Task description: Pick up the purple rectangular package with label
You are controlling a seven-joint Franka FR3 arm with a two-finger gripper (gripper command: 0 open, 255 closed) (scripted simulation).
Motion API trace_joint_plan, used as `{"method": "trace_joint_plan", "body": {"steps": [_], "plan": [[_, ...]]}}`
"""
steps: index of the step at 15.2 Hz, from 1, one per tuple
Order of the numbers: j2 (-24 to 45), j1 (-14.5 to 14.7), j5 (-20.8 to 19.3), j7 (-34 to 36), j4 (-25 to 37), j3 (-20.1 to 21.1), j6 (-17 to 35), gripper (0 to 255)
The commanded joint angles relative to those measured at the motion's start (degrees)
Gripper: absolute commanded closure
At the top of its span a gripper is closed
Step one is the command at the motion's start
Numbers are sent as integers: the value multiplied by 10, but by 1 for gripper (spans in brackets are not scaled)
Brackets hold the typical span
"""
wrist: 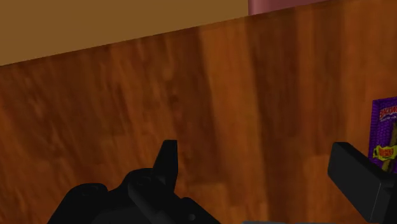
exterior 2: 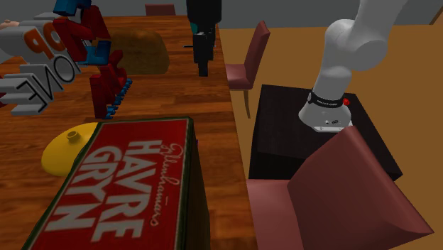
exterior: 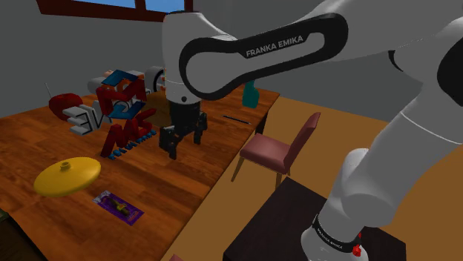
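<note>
**Franka arm hangs open gripper over wood, purple package off to one side**

The white arm [exterior: 349, 185] rises from its dark stand [exterior: 282, 222] at the shoulder view's lower right, bends at the elbow and sweeps up and to the left across the frame. Its last link turns straight down, so the black gripper [exterior: 185, 141] hangs vertically, fingertips toward the wooden tabletop [exterior: 44, 141] and clear of the surface. The fingers stand wide apart and hold nothing; in the wrist view the gripper [wrist: 264, 168] frames bare wood grain.

The purple package [exterior: 119, 206] lies flat on the tabletop toward the shoulder view's lower left, just beside a yellow dish [exterior: 67, 176] and well apart from the gripper. Seen from the wrist, the purple package [wrist: 385, 137] with its red and yellow label sits outside one finger, not between the pair.

To the left of the gripper in the shoulder view stands a jumble of red-and-blue and lettered items [exterior: 122, 111], with a teal bottle [exterior: 251, 94] near the far edge. A dusky-red chair [exterior: 278, 152] sits off the tabletop's side.

In the second exterior view the gripper [exterior 2: 204, 65] hangs far up the tabletop, and a red box [exterior 2: 121, 192] takes up the foreground.
</note>
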Motion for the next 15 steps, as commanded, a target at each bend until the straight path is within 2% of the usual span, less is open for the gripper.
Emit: {"method": "trace_joint_plan", "body": {"steps": [1, 8, 15], "plan": [[36, 7, -11, 21, 23, 17, 11, 0], [181, 39, -78, 95, 124, 58, 36, 0], [334, 103, -155, 157, 259, 67, 29, 0]]}}
